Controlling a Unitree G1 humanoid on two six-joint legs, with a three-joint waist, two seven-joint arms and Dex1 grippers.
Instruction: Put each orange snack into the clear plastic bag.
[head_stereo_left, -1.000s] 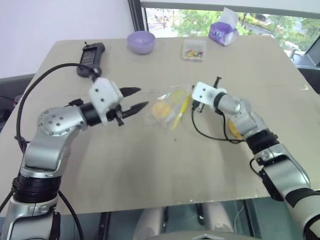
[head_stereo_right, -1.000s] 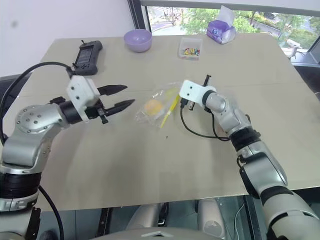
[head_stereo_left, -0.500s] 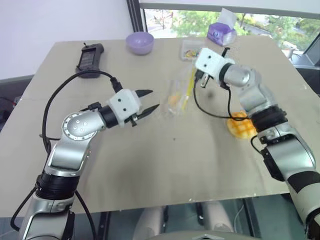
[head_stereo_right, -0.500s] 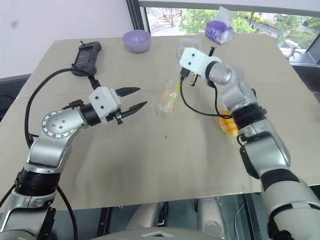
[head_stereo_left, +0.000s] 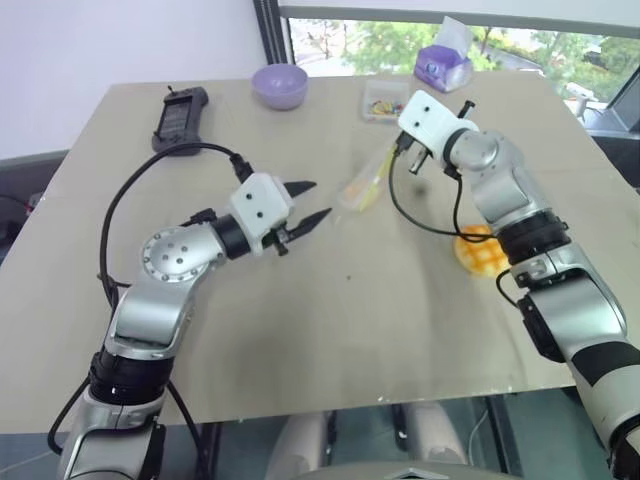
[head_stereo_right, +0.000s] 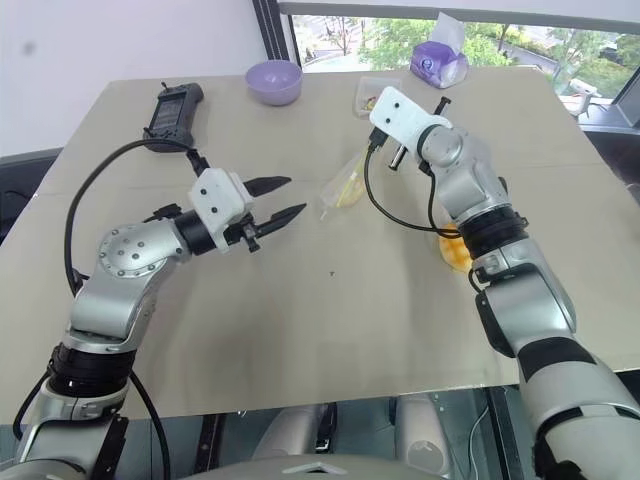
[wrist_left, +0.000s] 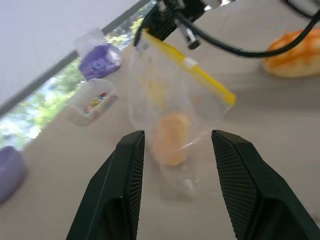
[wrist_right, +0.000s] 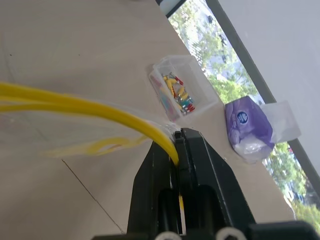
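My right gripper is shut on the yellow seal strip of the clear plastic bag and holds it up over the middle of the table. The bag hangs down from it, and the small yellow-orange snack sits inside near its bottom. My left gripper is open, level with the bag and just to its left, with its fingers pointing at the bag and nothing between them. The larger orange snack, with a grid top, lies on the table beside my right forearm.
A purple bowl, a black handheld device, a small clear box of colourful bits and a purple tissue pack stand along the far edge of the beige table.
My right gripper has lifted the bag off the table, up and farther away, and the larger snack now shows beside its forearm. My left gripper has moved right, closer to the bag.
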